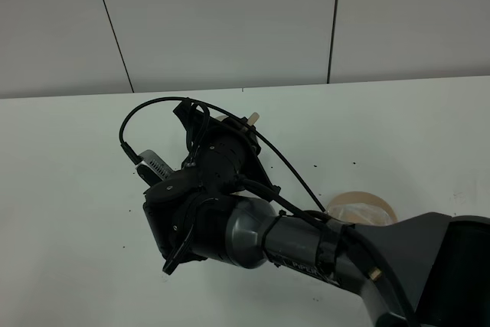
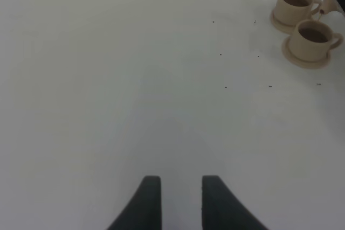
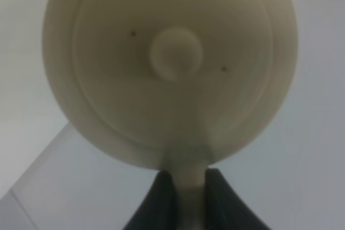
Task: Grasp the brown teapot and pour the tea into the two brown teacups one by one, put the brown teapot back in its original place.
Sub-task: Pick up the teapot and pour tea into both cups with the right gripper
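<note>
We are seeing the right end effector [image 3: 184,197] closing tightly on the handle of the brown teapot [image 3: 170,65], held above the white table [image 1: 61,189]. The left end effector [image 2: 181,200] is standing slightly open, holding nothing. The right arm [image 1: 253,235] is hiding most of the teapot and the cups from above. Behind it, the wide saucer [image 1: 367,206] is showing. Two brown teacups [image 2: 304,22], filled dark, are sitting on small saucers.

High camera looks down; right wrist camera sits close above teapot [image 3: 170,68].

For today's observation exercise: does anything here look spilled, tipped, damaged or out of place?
Nothing stands out. Both cups sit upright on their saucers holding dark tea, with no puddle on the table, only tiny dark specks. The right gripper holds the teapot by its handle.
</note>
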`<act>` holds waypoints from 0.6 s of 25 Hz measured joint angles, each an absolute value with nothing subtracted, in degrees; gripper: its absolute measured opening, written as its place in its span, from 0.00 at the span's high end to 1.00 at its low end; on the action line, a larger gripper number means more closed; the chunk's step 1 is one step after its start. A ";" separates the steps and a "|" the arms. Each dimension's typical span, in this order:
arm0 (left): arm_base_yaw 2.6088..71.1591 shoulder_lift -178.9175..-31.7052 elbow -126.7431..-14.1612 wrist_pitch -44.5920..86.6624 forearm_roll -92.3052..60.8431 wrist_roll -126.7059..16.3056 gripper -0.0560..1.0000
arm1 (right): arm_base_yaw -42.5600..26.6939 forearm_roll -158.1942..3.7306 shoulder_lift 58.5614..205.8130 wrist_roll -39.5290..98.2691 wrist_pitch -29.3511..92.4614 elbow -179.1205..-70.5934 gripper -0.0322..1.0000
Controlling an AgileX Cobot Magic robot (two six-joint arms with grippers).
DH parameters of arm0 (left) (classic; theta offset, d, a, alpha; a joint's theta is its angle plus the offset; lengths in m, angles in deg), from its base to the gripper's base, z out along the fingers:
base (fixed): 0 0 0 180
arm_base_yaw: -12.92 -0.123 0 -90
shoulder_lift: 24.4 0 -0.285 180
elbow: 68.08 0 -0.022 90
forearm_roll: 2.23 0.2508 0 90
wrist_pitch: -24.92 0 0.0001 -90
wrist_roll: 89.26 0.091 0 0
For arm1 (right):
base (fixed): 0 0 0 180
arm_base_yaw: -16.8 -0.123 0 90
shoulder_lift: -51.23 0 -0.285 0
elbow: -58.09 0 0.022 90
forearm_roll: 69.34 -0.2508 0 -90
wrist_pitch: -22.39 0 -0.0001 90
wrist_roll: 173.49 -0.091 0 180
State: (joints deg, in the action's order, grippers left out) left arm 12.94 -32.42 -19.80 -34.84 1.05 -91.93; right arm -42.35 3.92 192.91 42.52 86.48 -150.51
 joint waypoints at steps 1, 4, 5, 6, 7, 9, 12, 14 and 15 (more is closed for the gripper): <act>12.94 -32.42 -19.80 -34.84 1.05 -91.93 0.71 | -42.35 3.97 192.91 42.52 86.48 -150.51 0.88; 12.94 -32.42 -19.80 -34.84 1.05 -91.93 0.71 | -42.35 3.97 192.91 42.52 86.48 -150.51 0.88; 12.94 -32.42 -19.80 -34.84 1.05 -91.93 0.71 | -42.35 3.97 192.91 42.52 86.48 -150.51 0.88; 12.94 -32.42 -19.80 -34.84 1.05 -91.93 0.71 | -42.39 3.97 192.91 42.52 86.48 -150.51 0.88; 12.94 -32.42 -19.80 -34.84 1.05 -91.93 0.71 | -42.39 3.97 192.91 42.52 86.48 -150.51 0.88; 12.94 -32.42 -19.80 -34.84 1.05 -91.93 0.71 | -42.39 3.97 192.91 42.52 86.48 -150.51 0.88; 12.94 -32.42 -19.80 -34.84 1.05 -91.93 0.71 | -42.39 3.73 192.91 42.46 86.48 -150.51 0.88; 12.94 -32.42 -19.80 -34.84 1.05 -91.93 0.71 | -42.39 3.05 192.91 42.11 86.48 -150.51 0.88; 12.94 -32.42 -19.80 -34.84 1.05 -91.93 0.71 | -42.39 2.86 192.91 41.93 86.48 -150.51 0.88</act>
